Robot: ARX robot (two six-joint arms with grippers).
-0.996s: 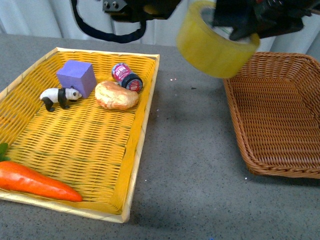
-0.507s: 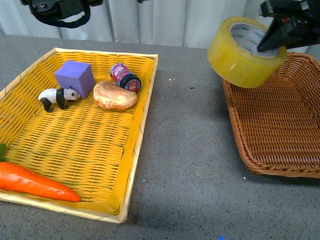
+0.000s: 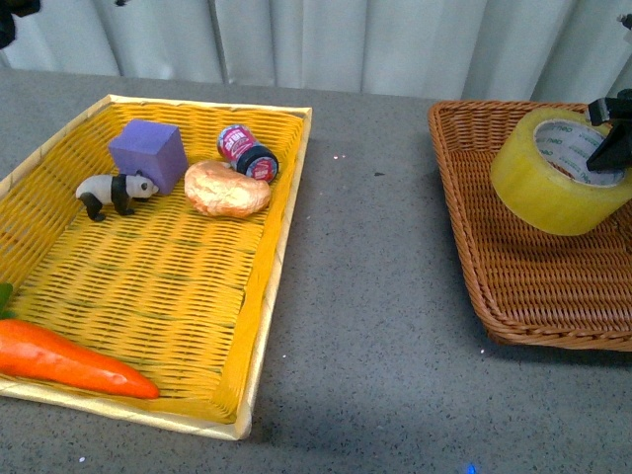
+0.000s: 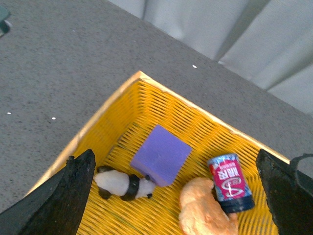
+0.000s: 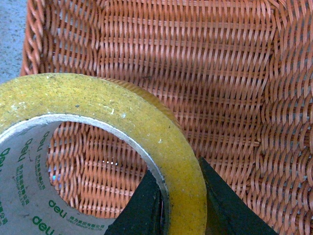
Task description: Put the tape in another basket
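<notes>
The yellowish tape [image 3: 553, 183] roll, white core with green print, hangs tilted over the brown wicker basket [image 3: 533, 286] at the right. My right gripper [image 3: 610, 148] is shut on its wall, one finger inside the core and one outside. In the right wrist view the tape [image 5: 122, 117] fills the near side, pinched by the right gripper [image 5: 178, 196], with the basket [image 5: 195, 63] weave beneath. My left gripper [image 4: 178, 196] is open above the yellow tray's far corner, holding nothing; in the front view only its fingertips show, at the top left edge.
The yellow woven tray [image 3: 148, 286] at the left holds a purple cube [image 3: 148, 153], a toy panda [image 3: 117, 191], a bread roll [image 3: 227, 188], a small red can [image 3: 247, 150] and a carrot [image 3: 69, 360]. Grey tabletop [image 3: 375, 296] separates the two baskets.
My right gripper has carried the tape rightward and down, from above the table gap to over the brown basket. The left arm has withdrawn almost out of the front view at top left.
</notes>
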